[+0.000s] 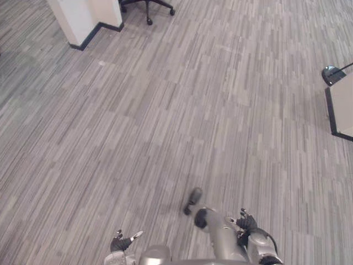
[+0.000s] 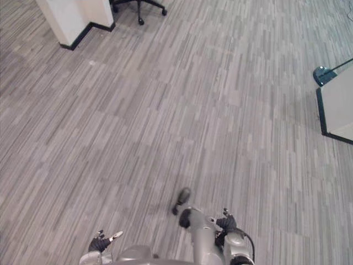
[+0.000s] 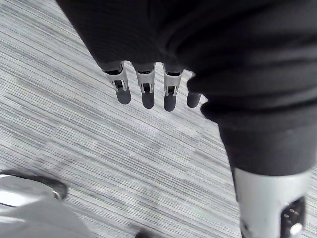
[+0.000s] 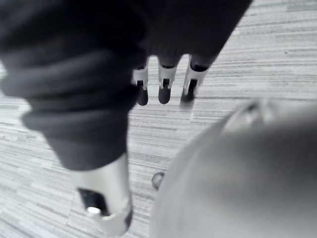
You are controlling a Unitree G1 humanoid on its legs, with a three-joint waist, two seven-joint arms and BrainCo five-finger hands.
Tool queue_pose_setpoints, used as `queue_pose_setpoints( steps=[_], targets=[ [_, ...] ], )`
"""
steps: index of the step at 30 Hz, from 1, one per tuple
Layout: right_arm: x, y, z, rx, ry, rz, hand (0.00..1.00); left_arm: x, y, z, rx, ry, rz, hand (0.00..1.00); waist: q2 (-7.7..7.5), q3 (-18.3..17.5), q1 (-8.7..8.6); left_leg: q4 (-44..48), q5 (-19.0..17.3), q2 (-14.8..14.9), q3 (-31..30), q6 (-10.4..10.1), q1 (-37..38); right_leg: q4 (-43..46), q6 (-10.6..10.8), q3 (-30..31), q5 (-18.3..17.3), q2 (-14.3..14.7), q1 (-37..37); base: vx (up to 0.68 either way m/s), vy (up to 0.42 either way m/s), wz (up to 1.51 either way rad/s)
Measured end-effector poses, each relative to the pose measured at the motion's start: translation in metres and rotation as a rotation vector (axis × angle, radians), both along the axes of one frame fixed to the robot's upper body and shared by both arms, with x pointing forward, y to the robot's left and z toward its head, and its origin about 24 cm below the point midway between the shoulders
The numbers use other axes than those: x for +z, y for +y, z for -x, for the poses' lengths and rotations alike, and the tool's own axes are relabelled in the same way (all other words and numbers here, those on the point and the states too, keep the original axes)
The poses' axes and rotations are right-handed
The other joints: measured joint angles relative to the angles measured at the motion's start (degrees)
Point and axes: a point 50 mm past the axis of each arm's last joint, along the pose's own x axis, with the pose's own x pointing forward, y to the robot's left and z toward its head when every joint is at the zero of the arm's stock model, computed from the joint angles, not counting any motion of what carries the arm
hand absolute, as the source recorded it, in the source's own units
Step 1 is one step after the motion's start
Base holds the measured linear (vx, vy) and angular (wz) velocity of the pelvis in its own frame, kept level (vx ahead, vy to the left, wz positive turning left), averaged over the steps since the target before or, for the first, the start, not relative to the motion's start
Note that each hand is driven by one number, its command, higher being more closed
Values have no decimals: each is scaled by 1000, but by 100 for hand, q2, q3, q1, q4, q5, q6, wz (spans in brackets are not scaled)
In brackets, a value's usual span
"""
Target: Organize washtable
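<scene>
Left hand [image 1: 122, 242] and right hand [image 1: 246, 223] hang low at your sides, fingers straight and relaxed, holding nothing. Keep the arms tucked in while you cross the floor [image 1: 165, 110]. You cannot tell whether the white unit [image 1: 343, 105] at right is the washtable. Approach it and avoid the far pillar [image 1: 83, 16] and chair [image 1: 148, 6].

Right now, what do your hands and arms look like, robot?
Each hand wears a dark ribbed cover, a bit like a glove. Out of the left hand and the right hand come short silver fingers in a row, each with a rounded dark tip. The thumb is a thicker silver tube. The right arm is smooth, rounded and silver-grey.
</scene>
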Motion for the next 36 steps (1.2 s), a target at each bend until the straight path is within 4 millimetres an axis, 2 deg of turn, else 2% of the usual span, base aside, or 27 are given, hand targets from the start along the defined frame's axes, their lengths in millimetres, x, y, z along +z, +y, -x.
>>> queue_pose_setpoints(
  steps=[1,2,3,4,5,6,7,8,9,11,13,15,16,17,18,20,21,23,25,26,28,30,32,33,34,35,36],
  targets=[
    [0,-7,3,-34,4,4,0,1,-3,-6,-3,-14,8,0,131,21,-32,205,-61,9,-112,-104,68,-23,-75,235,851,60,100,930,20,28],
    [3,-12,-4,-72,-2,4,0,4,-11,-22,-15,-54,21,0,456,47,50,596,258,294,-142,-292,-38,790,-104,131,149,131,-40,896,95,14],
    [5,-16,-6,-100,-21,-2,0,5,-14,-28,-9,-68,28,0,472,111,-62,1377,1179,250,72,17,-141,1775,126,86,-589,-114,-4,860,142,11],
    [6,-17,-7,-102,-25,1,0,3,-15,-23,10,-57,36,0,540,109,-156,2021,1822,375,254,267,-322,1977,168,57,-970,-155,183,770,145,55],
    [5,-16,-7,-87,-17,4,0,1,-14,-17,27,-46,38,0,571,94,-258,2972,3092,650,592,330,-694,2044,312,39,-1303,-107,589,751,65,49],
    [3,-7,-6,-32,4,9,0,3,-8,-16,28,-53,20,0,537,76,-114,4299,3189,1212,1151,628,-1334,1915,365,151,-1588,50,1073,919,-18,20],
    [-1,5,-4,-9,26,-13,0,4,1,-14,36,-53,-2,0,399,40,79,5227,2555,1529,1408,846,-2088,1653,406,309,-1701,146,1472,793,-85,-16],
    [-2,13,-6,6,31,-28,0,4,4,-10,40,-41,-11,0,230,-9,195,5427,2271,1557,1435,797,-2460,1441,470,420,-1675,165,1699,828,-97,-47],
    [-2,25,-11,40,32,-47,0,3,9,0,48,-18,-25,0,115,36,366,5368,1802,1453,1365,614,-3087,953,531,688,-1637,174,2193,859,-51,-46],
    [4,33,-29,98,0,-44,0,3,6,9,58,-17,-22,0,-75,125,543,4388,1332,999,966,280,-3956,291,586,1034,-1605,27,3017,923,37,-50],
    [13,37,-48,144,-47,-30,0,4,8,12,74,-30,-19,0,-124,199,692,2919,1299,820,669,135,-4583,138,727,1240,-1683,-201,3414,765,164,-67],
    [21,40,-62,197,-97,-7,0,5,9,10,97,-45,-4,0,-145,240,861,763,1635,792,140,-272,-4852,457,1291,1400,-2018,-492,3684,689,208,-90],
    [20,40,-61,200,-101,-4,0,5,8,10,103,-49,0,0,-130,242,947,443,1974,850,-6,-443,-4825,791,1512,1430,-2193,-575,3689,642,255,-90],
    [17,43,-52,191,-95,-14,0,5,9,11,115,-47,6,0,-216,250,1057,1027,2518,739,27,-418,-4677,1907,1751,1514,-2468,-874,3615,1060,435,-44],
    [14,47,-45,156,-93,-40,0,7,11,7,106,-58,-1,0,-370,263,956,1756,1954,528,38,-53,-4580,3501,1749,1489,-2182,-1317,3269,1101,439,-8],
    [9,47,-31,135,-75,-58,0,8,12,3,103,-69,-2,0,-522,279,973,2407,1183,457,441,369,-4115,5819,1406,1469,-1376,-2073,2644,916,310,-1],
    [7,47,-27,132,-65,-64,0,7,13,4,108,-63,0,0,-504,290,905,2429,981,418,516,471,-3743,6548,1402,1362,-1388,-2312,2371,813,227,-17],
    [4,46,-19,104,-49,-76,0,5,11,7,144,-55,14,0,-346,360,753,1921,748,490,635,525,-2774,6739,1412,977,-1649,-2449,1950,717,170,-31],
    [1,42,-11,83,-29,-85,0,0,9,21,214,-15,39,0,-111,264,745,1190,656,778,952,445,-1915,4818,1451,-76,-2007,-2429,1539,592,137,-92],
    [0,39,-10,78,-21,-81,0,-1,11,24,226,-8,38,0,-92,253,760,1092,606,825,1001,357,-1744,3885,1466,-393,-1968,-2385,1308,651,145,-79],
    [2,25,-11,14,-42,-57,0,-3,14,27,222,13,36,0,5,242,647,1335,332,1009,989,-17,-1658,1776,1675,-714,-1362,-2363,739,602,66,-23],
    [2,18,-8,-25,-34,-53,0,-4,20,35,269,37,26,0,8,242,708,1287,105,1134,980,-390,-1134,1243,1625,-869,-1078,-2418,640,638,-70,7],
    [0,20,-5,-20,-25,-54,0,-9,24,57,300,119,22,0,8,79,611,721,-70,1308,1007,-640,-425,1835,1444,-1004,-999,-2506,558,720,-192,25],
    [-2,20,-2,9,-8,-54,0,-12,22,70,309,161,29,0,73,-149,582,707,-117,1379,831,-726,-229,2242,1305,-976,-925,-2267,493,768,-251,10],
    [-4,26,-3,50,23,-62,0,-12,25,80,343,172,25,0,40,-266,615,1833,41,1441,526,-590,-619,2289,1070,-1064,-821,-1762,462,789,-258,-14],
    [-4,26,-4,67,34,-58,0,-13,24,85,374,187,33,0,142,-292,639,2539,241,1510,438,-288,-853,2135,650,-871,-429,-1486,477,769,-215,-76],
    [-4,18,-4,92,46,-25,0,-19,5,91,424,227,96,0,572,-400,749,3683,1233,1818,356,615,-1307,2187,614,-870,-781,-1068,672,595,-106,-84]
  ],
)
